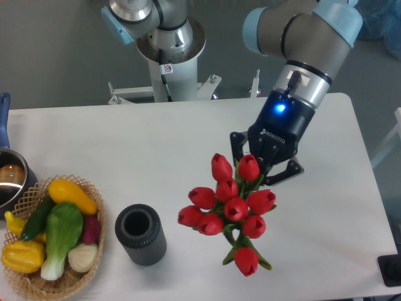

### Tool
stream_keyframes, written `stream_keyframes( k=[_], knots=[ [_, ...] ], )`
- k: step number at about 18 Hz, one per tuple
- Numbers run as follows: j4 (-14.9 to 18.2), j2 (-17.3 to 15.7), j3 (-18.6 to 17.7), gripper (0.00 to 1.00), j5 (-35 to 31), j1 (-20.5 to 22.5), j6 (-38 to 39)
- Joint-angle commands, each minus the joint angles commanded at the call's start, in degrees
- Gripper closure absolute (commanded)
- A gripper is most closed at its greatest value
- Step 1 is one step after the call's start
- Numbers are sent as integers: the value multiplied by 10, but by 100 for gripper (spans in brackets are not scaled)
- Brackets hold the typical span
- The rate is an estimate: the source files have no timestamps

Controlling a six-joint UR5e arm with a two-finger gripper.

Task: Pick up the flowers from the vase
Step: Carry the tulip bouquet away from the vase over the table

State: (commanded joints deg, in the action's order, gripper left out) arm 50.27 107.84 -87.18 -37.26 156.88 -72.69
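The flowers [230, 208], a tight bunch of red tulip buds with green stems, hang in the air over the right half of the table, clear of the vase. My gripper [260, 171] is shut on the bunch from its upper right side, its black fingers partly hidden behind the buds. The vase [140, 234], a short dark grey ribbed cylinder, stands upright near the front left with its round mouth showing nothing inside, roughly a hand's width left of the flowers.
A woven basket [25, 282] of yellow, green and white vegetables sits at the front left corner. A metal pot [9, 182] with a blue handle stands at the left edge. The arm's base [168, 47] rises behind the table's back edge.
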Motion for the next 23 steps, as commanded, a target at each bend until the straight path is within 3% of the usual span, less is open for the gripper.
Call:
stream_keyframes(
  k=[3,7,11,16,23],
  knots=[
    [1,-1,-6,100,-11,6,0],
    [27,-13,-19,100,-109,-4,0],
    [102,-37,-27,100,-187,-6,-2],
    [188,-38,-20,100,-325,-7,-68],
    [192,-39,-19,100,-389,-29,-60]
  ],
)
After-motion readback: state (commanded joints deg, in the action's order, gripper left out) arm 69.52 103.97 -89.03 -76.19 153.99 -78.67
